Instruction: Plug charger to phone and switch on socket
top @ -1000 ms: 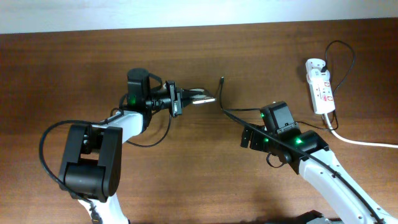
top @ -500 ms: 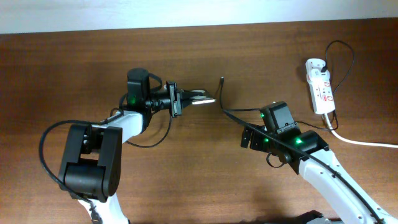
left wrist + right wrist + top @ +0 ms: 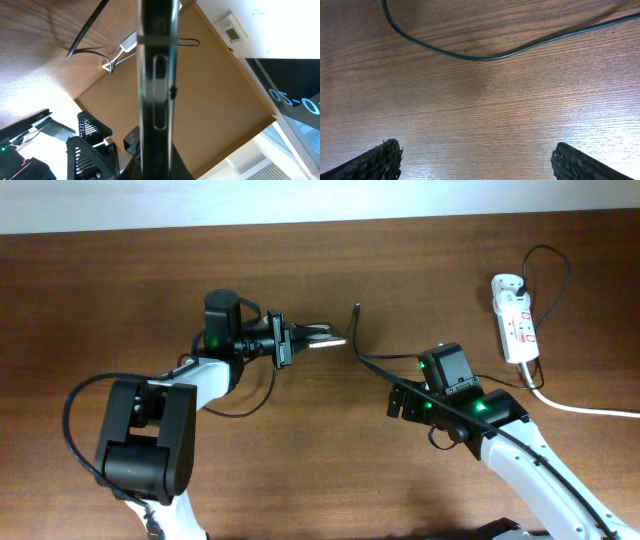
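The phone (image 3: 328, 340) stands on edge, clamped between the closed fingers of the left gripper (image 3: 308, 338), with its free end near the plug tip of the charger cable (image 3: 356, 330) but not touching it. The cable trails across the table (image 3: 150, 280) past the right gripper (image 3: 480, 157), whose fingers are spread wide and hold nothing. The power strip (image 3: 515, 320) lies well apart at the far right.

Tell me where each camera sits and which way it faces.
Overhead: above the table, facing straight down; both arms show, the left gripper shut on the phone.
Left wrist: on the left arm, facing along the edge-on phone toward the room beyond; its own fingers barely show.
Right wrist: on the right arm, facing down at wood and the cable; the open right gripper shows both fingertips.
Shared: overhead and right wrist both show the cable.
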